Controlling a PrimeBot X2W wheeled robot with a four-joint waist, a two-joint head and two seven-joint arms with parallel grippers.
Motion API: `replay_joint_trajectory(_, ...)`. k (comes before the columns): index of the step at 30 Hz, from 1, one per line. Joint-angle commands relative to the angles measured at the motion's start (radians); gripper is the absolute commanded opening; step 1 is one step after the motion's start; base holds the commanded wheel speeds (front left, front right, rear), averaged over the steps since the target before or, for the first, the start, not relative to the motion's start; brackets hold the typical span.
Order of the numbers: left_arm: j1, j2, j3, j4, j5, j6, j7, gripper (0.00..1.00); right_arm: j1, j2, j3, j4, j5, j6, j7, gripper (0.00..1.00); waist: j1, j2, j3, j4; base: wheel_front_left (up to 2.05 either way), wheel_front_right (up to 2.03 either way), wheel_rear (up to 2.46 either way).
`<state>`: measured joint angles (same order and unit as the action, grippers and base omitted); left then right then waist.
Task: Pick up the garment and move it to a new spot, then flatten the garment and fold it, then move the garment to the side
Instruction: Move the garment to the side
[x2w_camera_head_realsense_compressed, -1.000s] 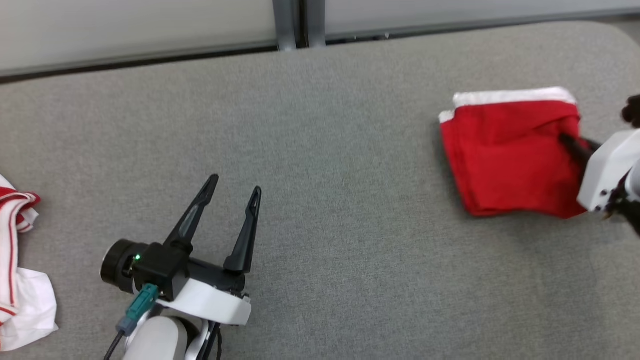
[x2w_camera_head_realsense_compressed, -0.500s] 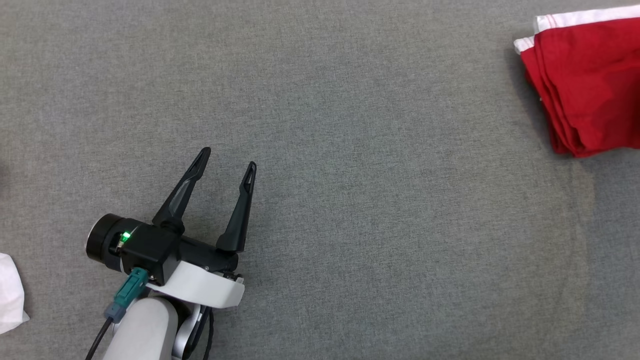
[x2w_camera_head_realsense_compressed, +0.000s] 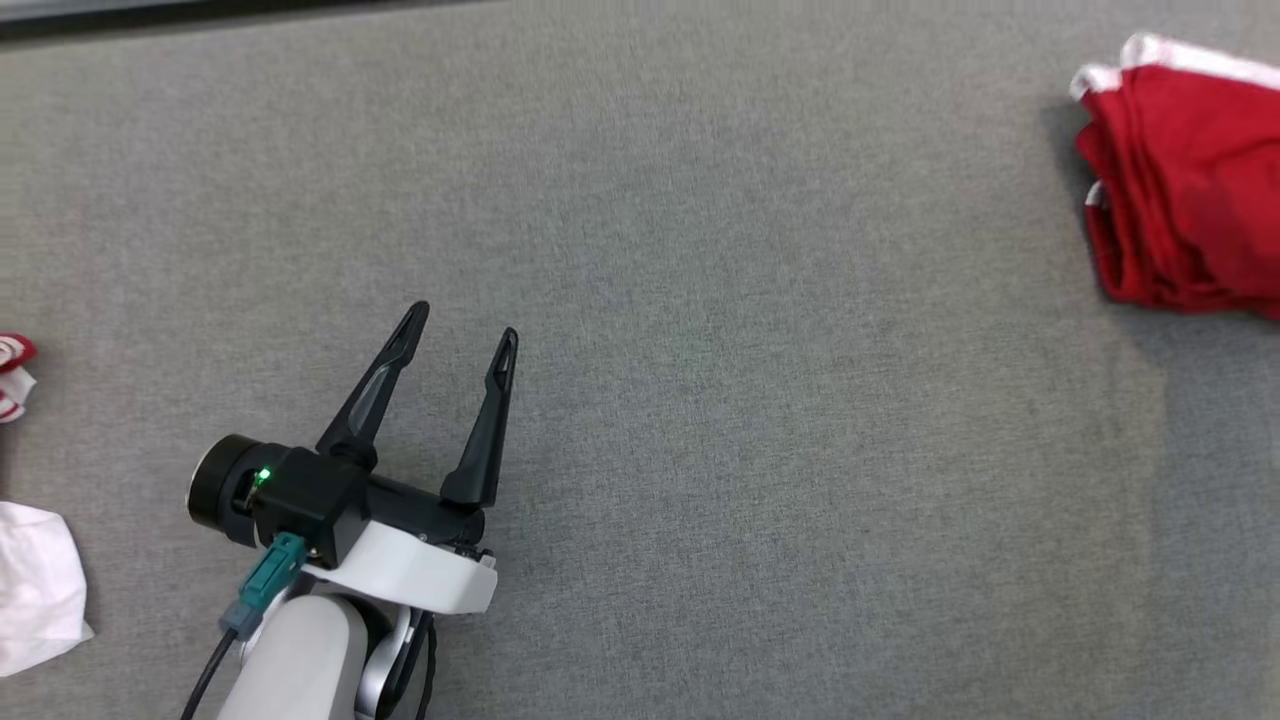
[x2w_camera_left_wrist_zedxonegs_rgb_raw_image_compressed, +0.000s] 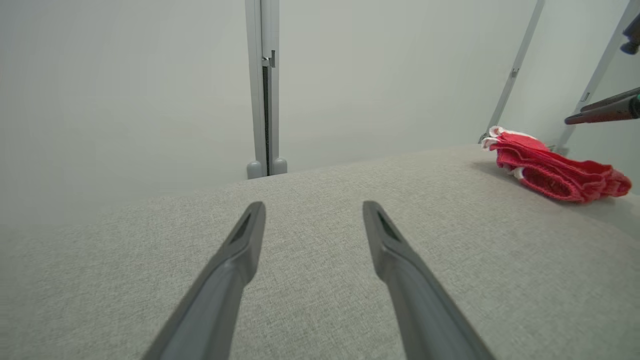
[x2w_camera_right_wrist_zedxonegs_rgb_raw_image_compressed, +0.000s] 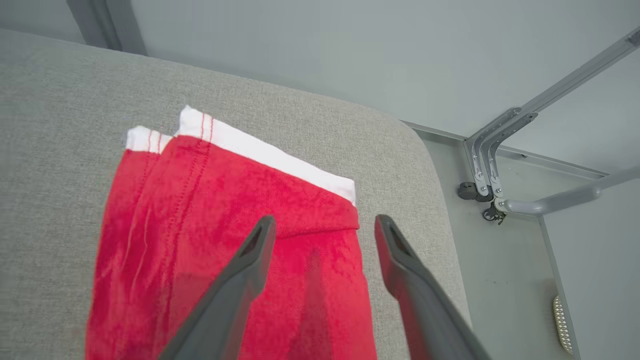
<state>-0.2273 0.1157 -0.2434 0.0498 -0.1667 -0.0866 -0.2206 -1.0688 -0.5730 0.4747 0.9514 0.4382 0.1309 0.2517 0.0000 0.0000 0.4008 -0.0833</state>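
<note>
The garment (x2w_camera_head_realsense_compressed: 1180, 200) is red with a white hem, folded into a compact stack at the far right of the grey table. In the left wrist view the garment (x2w_camera_left_wrist_zedxonegs_rgb_raw_image_compressed: 550, 170) lies low near the table's far right corner. My right gripper (x2w_camera_right_wrist_zedxonegs_rgb_raw_image_compressed: 325, 222) is open and hovers just over the garment (x2w_camera_right_wrist_zedxonegs_rgb_raw_image_compressed: 225, 225) near its right edge, with nothing between its fingers. Its dark fingers (x2w_camera_left_wrist_zedxonegs_rgb_raw_image_compressed: 600, 109) hang above the stack in the left wrist view. My left gripper (x2w_camera_head_realsense_compressed: 463, 325) rests open over bare table at the lower left, far from the garment, its fingers (x2w_camera_left_wrist_zedxonegs_rgb_raw_image_compressed: 240, 260) spread and holding nothing.
White cloth (x2w_camera_head_realsense_compressed: 35, 590) and a red-striped piece (x2w_camera_head_realsense_compressed: 12, 375) lie at the table's left edge. The padded table (x2w_camera_head_realsense_compressed: 750, 400) ends in a rounded corner (x2w_camera_right_wrist_zedxonegs_rgb_raw_image_compressed: 435, 200) just right of the garment, with a metal frame (x2w_camera_right_wrist_zedxonegs_rgb_raw_image_compressed: 500, 150) beyond. A wall post (x2w_camera_left_wrist_zedxonegs_rgb_raw_image_compressed: 265, 100) stands behind.
My right gripper, shut on the garment's right edge a second ago, has opened and let it go. The head camera has shifted. The left gripper has moved a little lower.
</note>
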Motion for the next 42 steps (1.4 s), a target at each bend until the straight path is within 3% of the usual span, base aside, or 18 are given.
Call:
replay_joint_trajectory(1, 0.015, 0.002, 0.005, 0.007, -0.008, 0.008, -0.008, 1.00, 0.020, -0.001, 0.012, -0.010, -0.008, 0.000, -0.025, 1.00, 0.0000, 0.0000, -0.046, 0.011, 0.00, 0.00, 0.00)
replay_joint_trajectory(11, 0.085, 0.019, 0.069, 0.033, -0.048, 0.042, -0.029, 1.00, 0.127, 0.023, 0.031, -0.195, 0.016, 0.000, -0.225, 1.00, 0.0000, 0.0000, -0.213, 0.049, 0.00, 0.00, 0.00)
replay_joint_trajectory(18, 0.175, 0.042, 0.115, 0.014, -0.075, 0.073, -0.023, 1.00, 0.400, 0.053, -0.082, -0.394, 0.023, 0.000, -0.320, 1.00, 0.0000, 0.0000, -0.342, 0.091, 0.00, 0.00, 0.00)
replay_joint_trajectory(31, 0.287, 0.048, 0.129, 0.023, -0.089, 0.101, -0.027, 1.00, 0.917, 0.243, -0.380, -0.717, -0.070, 0.000, -0.476, 1.00, 0.0000, 0.0000, -0.423, 0.136, 0.00, 0.00, 0.00)
replay_joint_trajectory(37, 0.316, 0.037, 0.125, 0.038, -0.092, 0.098, -0.036, 1.00, 1.079, 0.304, -0.415, -0.806, -0.081, 0.001, -0.503, 1.00, 0.0000, 0.0000, -0.435, 0.148, 0.00, 0.00, 0.00)
replay_joint_trajectory(42, 0.336, 0.028, 0.133, 0.054, -0.083, 0.104, -0.043, 1.00, 1.115, 0.307, -0.381, -0.808, -0.064, 0.001, -0.512, 1.00, 0.0000, 0.0000, -0.433, 0.150, 0.00, 0.00, 0.00)
